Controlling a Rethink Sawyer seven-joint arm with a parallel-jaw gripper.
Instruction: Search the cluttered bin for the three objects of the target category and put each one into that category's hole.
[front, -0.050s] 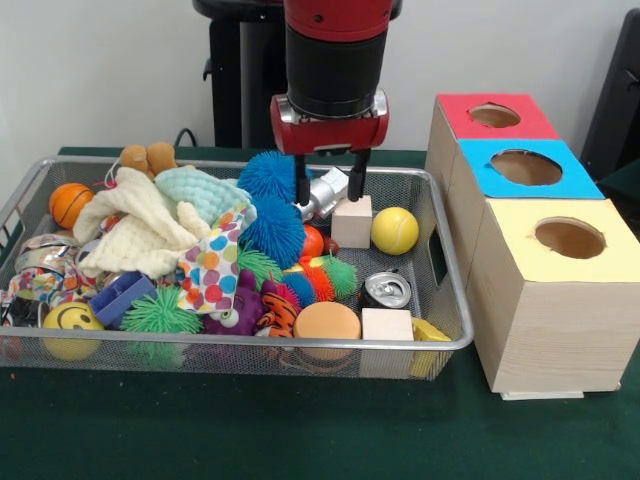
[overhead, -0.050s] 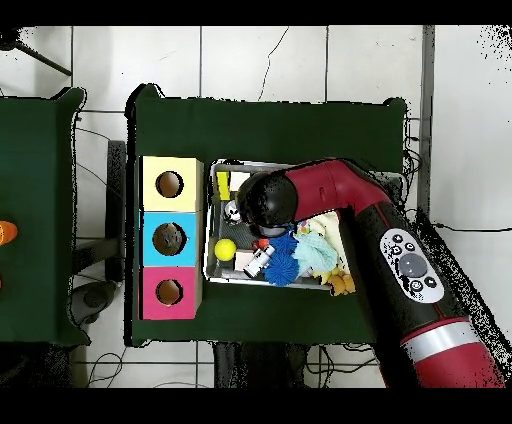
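Front view: gripper (front, -0.050s: 328, 186) hangs at upper centre of the frame over the wire-mesh bin (front, -0.050s: 445, 300), fingers spread apart and pointing down — nothing held between them. Just below the right fingertip sits a pale wooden block (front, -0.050s: 352, 221); a shiny silver object (front, -0.050s: 322, 193) lies just beside the left fingertip. Whether either finger touches them, cannot tell.

Right of the block: yellow ball (front, -0.050s: 395, 230). Lower right of the bin: crushed can (front, -0.050s: 386, 290), second wooden block (front, -0.050s: 387, 325), orange disc (front, -0.050s: 326, 321). Blue spiky balls (front, -0.050s: 270, 205) and a cream cloth (front, -0.050s: 140, 230) fill the middle and left.

Sorting box (front, -0.050s: 545, 310) stands right of the bin — red hole (front, -0.050s: 495, 115), blue hole (front, -0.050s: 526, 167), yellow hole (front, -0.050s: 570, 238).

Overhead view: arm (overhead, -0.050s: 380, 215) covers the bin centre.
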